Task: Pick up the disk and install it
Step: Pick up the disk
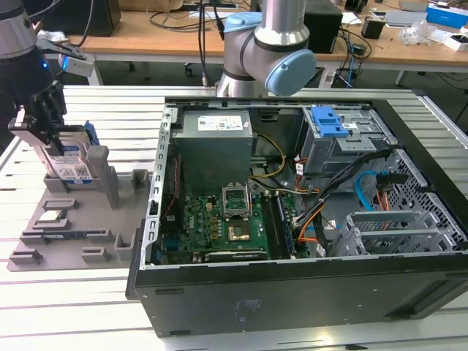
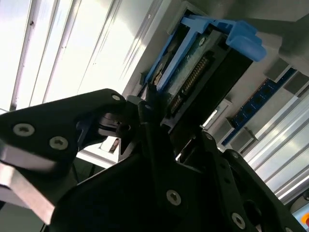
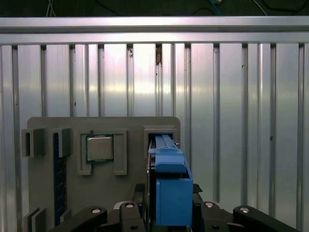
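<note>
Right now my black gripper point(image 1: 44, 135) is down over the disk point(image 1: 71, 162), a flat rectangular silver hard drive with a white-and-blue label clipped into a bright blue plastic carrier frame. The drive stands on edge in a slot of the grey plastic fixture tray point(image 1: 80, 234), and my gripper straddles its upper edge. Whether I have clamped on it or am loose around it I cannot tell. In the first wrist view the blue carrier runs straight out from between my gripper's black links into its slot, with the small square silver chip point(image 3: 100, 148) in a recess of the tray just beside it. In the second wrist view the carrier's blue edge and the drive's connector side sit close against my gripper. The tray lies on the slatted aluminium table point(image 1: 95, 110). Well apart from my gripper, toward the exterior view's right, the open black computer case point(image 1: 292, 292) lies on its side, with a blue plastic latch point(image 1: 327, 121) on top of its grey metal cage.
</note>
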### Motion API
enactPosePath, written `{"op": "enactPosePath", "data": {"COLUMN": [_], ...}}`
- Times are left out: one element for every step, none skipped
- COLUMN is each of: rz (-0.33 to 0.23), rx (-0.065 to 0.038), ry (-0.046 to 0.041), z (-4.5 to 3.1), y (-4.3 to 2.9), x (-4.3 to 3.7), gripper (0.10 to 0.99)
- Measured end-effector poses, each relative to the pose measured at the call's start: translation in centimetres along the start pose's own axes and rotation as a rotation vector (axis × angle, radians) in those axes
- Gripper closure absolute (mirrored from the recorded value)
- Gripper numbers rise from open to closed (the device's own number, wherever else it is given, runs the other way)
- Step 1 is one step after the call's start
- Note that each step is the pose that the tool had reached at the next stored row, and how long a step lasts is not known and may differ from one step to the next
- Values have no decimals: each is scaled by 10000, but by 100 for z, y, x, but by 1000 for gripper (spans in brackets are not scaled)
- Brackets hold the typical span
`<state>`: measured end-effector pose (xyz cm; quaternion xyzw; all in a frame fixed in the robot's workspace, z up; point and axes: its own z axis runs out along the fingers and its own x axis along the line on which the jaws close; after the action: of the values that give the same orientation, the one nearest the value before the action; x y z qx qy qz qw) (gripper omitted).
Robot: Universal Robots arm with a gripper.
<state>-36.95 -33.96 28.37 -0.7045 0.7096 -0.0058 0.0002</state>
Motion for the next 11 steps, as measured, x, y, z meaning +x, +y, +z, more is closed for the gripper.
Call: {"op": "enactPosePath", "data": {"rz": [0,0,0,0,0,0,0,0,0,0,0], "rx": [1,0,-1,0,0,0,0,0,0,0,0], "ry": [-1,0,0,-1,0,0,-1,-1,-1,-1,-1], "z": [1,1,1,2,3,3,4,4,5,5,6], "y": [0,0,0,0,0,0,0,0,0,0,0], "x": [0,0,0,0,0,0,0,0,0,0,0], "gripper": [690,725,725,725,725,725,725,725,725,725,725]}}
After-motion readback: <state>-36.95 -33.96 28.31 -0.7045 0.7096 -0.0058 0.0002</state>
